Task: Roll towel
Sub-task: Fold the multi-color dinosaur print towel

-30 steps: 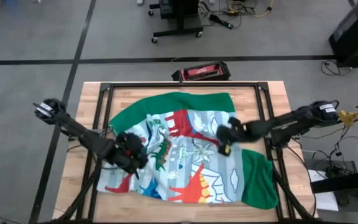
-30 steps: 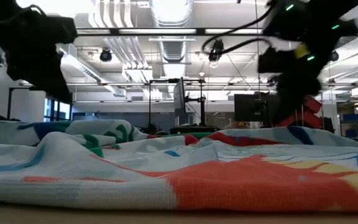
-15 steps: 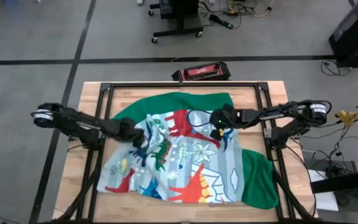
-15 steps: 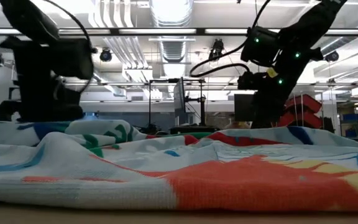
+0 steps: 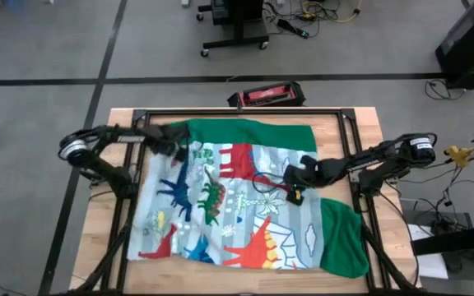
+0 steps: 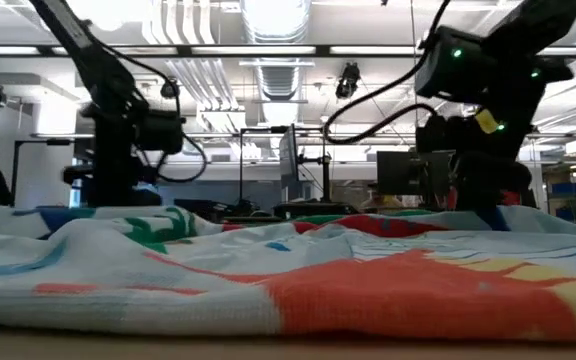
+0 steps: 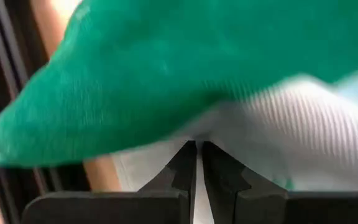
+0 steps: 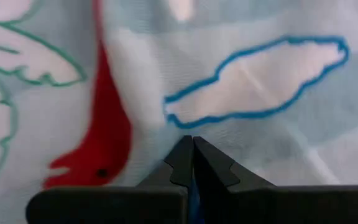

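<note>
The left gripper (image 5: 174, 148), its dark fingers (image 7: 185, 163) nearly together and pinching a fold of cloth, holds the far left corner of the large soft towel (image 5: 245, 205), a green-bordered cloth with a pale blue centre printed with red, blue and green dinosaurs, which spreads from that corner across the wooden table (image 5: 105, 205) toward the near edge and the right. To the right, the right gripper (image 5: 297, 181) stands with its fingers (image 8: 185, 163) closed, pressed down on the towel's printed centre, with the green border just beyond it and lying short of the table's near right side.
</note>
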Motion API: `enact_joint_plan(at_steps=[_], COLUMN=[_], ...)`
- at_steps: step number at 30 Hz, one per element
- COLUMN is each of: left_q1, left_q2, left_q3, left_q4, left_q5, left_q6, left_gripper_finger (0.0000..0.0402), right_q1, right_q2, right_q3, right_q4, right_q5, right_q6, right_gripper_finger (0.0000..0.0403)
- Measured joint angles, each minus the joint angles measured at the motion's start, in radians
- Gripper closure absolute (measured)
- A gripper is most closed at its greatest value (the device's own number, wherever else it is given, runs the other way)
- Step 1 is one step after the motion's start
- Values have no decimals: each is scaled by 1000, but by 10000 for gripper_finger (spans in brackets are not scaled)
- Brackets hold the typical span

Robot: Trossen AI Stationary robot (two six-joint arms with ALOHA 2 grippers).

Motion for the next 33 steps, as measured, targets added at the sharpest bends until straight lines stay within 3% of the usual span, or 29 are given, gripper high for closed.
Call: enact_joint_plan(at_steps=[2, 5, 12, 15, 20, 26, 30, 33], left_q1=[61, 108, 23, -91, -344, -645, -832, -924], left_q2=[55, 117, 72, 14, -81, -119, -122, -133], left_q3=[39, 112, 211, 170, 42, -111, -119, -70], left_q4=[74, 55, -310, -398, -384, -359, -426, -495], left_q5=[-4, -7, 97, 156, 274, 289, 299, 432], left_q6=[92, 147, 43, -48, -219, -552, -744, -821], left_gripper_finger=[388, 388, 388, 388, 388, 388, 388, 388], right_q1=[23, 32, 32, 48, 101, 193, 223, 209], right_q2=[-19, -64, -175, -187, -181, -175, -163, -161], right_q3=[2, 4, 4, -11, -47, -82, -110, -119], right_q4=[-3, -5, -94, -94, -94, -82, -80, -110], right_q5=[29, 40, 66, 44, -38, -104, -94, 9], right_q6=[22, 37, 46, 72, 153, 261, 296, 303], right_gripper_finger=[403, 403, 403, 403, 403, 403, 403, 403])
